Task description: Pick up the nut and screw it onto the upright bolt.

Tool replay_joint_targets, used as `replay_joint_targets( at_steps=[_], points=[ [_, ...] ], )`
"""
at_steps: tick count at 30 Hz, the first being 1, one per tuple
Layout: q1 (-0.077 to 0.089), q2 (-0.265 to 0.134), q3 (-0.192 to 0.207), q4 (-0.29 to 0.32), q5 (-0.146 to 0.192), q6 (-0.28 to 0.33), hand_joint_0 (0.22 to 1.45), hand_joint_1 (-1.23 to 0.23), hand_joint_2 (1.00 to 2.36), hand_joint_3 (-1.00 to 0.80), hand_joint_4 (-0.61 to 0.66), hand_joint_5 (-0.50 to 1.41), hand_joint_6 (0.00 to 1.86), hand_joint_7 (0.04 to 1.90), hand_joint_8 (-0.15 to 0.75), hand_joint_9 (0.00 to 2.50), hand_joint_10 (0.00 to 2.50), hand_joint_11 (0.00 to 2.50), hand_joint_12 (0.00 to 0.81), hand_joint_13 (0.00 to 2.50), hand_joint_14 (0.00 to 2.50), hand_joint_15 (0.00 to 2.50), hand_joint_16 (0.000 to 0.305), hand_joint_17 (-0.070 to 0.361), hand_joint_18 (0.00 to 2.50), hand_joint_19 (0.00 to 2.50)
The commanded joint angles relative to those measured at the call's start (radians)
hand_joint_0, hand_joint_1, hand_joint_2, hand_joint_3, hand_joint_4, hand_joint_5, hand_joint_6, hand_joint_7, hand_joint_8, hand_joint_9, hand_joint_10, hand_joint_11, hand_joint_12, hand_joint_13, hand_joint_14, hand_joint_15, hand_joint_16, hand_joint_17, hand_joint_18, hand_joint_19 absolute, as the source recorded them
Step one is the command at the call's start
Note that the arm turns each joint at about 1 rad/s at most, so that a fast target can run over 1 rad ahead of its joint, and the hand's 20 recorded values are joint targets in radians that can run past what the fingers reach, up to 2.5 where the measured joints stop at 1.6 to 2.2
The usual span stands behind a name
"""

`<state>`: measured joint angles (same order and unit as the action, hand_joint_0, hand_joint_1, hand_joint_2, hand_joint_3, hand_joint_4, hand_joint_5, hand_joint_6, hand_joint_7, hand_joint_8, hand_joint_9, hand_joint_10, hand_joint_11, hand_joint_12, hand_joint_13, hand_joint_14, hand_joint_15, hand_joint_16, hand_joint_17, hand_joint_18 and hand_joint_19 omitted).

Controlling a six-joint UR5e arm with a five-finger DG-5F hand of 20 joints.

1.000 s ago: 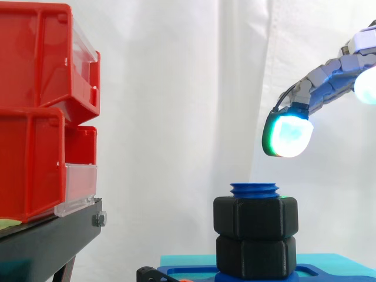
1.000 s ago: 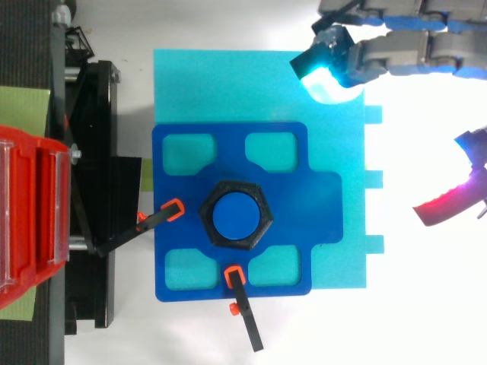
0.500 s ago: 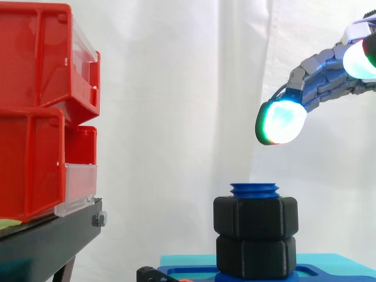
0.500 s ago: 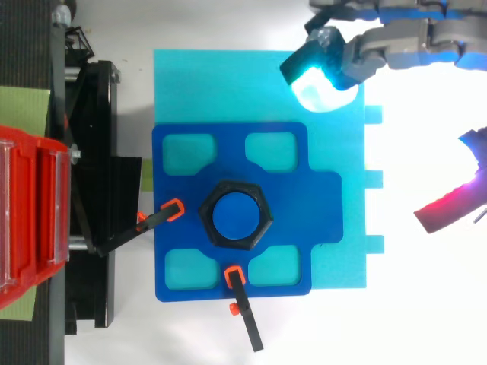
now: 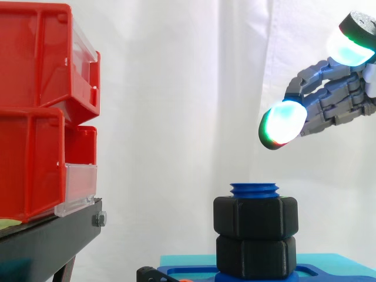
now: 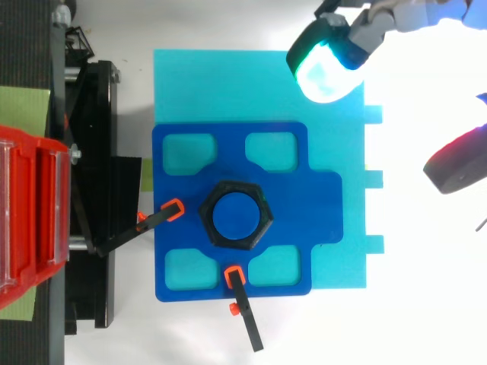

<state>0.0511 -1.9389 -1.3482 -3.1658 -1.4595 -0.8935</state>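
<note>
A black hexagonal nut [image 5: 255,217] sits threaded on the upright blue bolt [image 5: 254,189], just below the bolt's top. A second black hexagonal piece [image 5: 255,256] lies under it. From above, the nut [image 6: 207,216] rings the round bolt top [image 6: 236,215] at the middle of the dark blue fixture plate [image 6: 319,198]. My hand [image 5: 335,100] hangs open above and to the right of the bolt, apart from it and holding nothing. One glowing fingertip [image 5: 282,124] points down-left, another [image 5: 351,44] sits higher. In the top view the hand [image 6: 365,30] is past the plate's far right corner.
The fixture plate lies on a cyan base [image 6: 228,84]. Two orange-tipped black clamps [image 6: 163,213] [image 6: 240,304] reach onto the plate from the left and the front. Stacked red bins [image 5: 35,117] stand on a black stand [image 5: 47,241] at the left.
The hand has risen and turned, its fingers spreading. The nut and bolt have not moved.
</note>
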Motion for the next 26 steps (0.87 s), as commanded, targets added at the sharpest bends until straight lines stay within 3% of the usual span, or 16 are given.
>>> replay_joint_targets(
  at_steps=[1,4,8,26],
  points=[
    [0.003,0.000,0.000,-0.025,0.016,0.229,0.49,-0.18,1.00,-0.50,0.04,-0.25,0.50,0.69,0.182,0.11,0.00,0.00,0.348,0.10,0.00,0.00,0.046,0.103,0.00,0.00],
    [0.004,0.001,0.000,-0.042,0.019,0.303,0.49,-0.18,1.00,-0.50,0.04,-0.25,0.50,0.66,0.181,0.11,0.00,0.00,0.348,0.10,0.00,0.00,0.046,0.103,0.00,0.00],
    [0.009,0.001,0.000,-0.045,0.019,0.338,0.49,-0.19,1.00,-0.50,0.04,-0.25,0.50,0.69,0.181,0.11,0.00,0.00,0.346,0.11,0.00,0.00,0.046,0.103,0.00,0.00],
    [0.015,0.000,0.000,-0.043,0.013,0.335,0.49,-0.19,1.00,-0.50,0.05,-0.25,0.50,0.69,0.177,0.10,0.00,0.00,0.343,0.11,0.00,0.00,0.045,0.102,0.00,0.00]
  ],
)
